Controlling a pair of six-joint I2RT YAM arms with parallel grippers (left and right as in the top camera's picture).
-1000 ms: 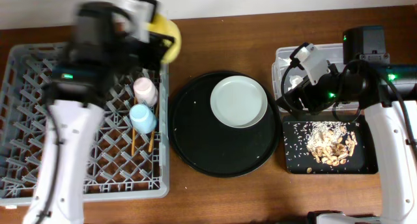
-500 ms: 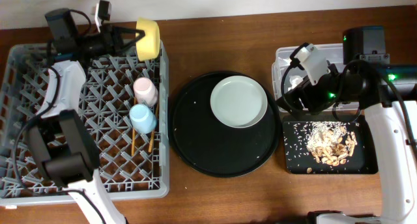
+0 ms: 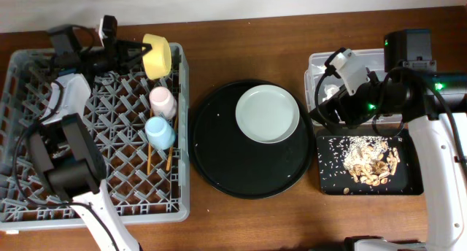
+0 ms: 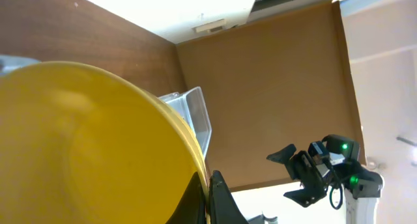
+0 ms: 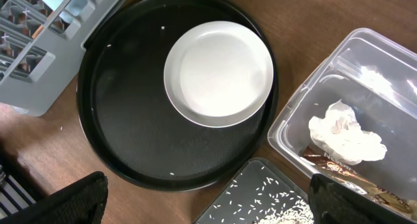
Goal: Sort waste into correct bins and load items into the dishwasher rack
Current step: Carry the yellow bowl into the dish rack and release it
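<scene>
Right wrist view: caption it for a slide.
White plate on a round black tray, beside a clear tub holding a tissue.

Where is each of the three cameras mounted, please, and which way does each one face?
Overhead: fixed above the table, facing straight down on the dishwasher rack, round black tray and clear tub; left arm and right arm show.
Left wrist: on the left arm, tipped sideways, facing past the gripped yellow bowl towards the right arm; its fingers show.
Right wrist: on the right arm, facing down on the plate and clear tub; its fingers show.
Shared: overhead and right wrist both show the plate.
</scene>
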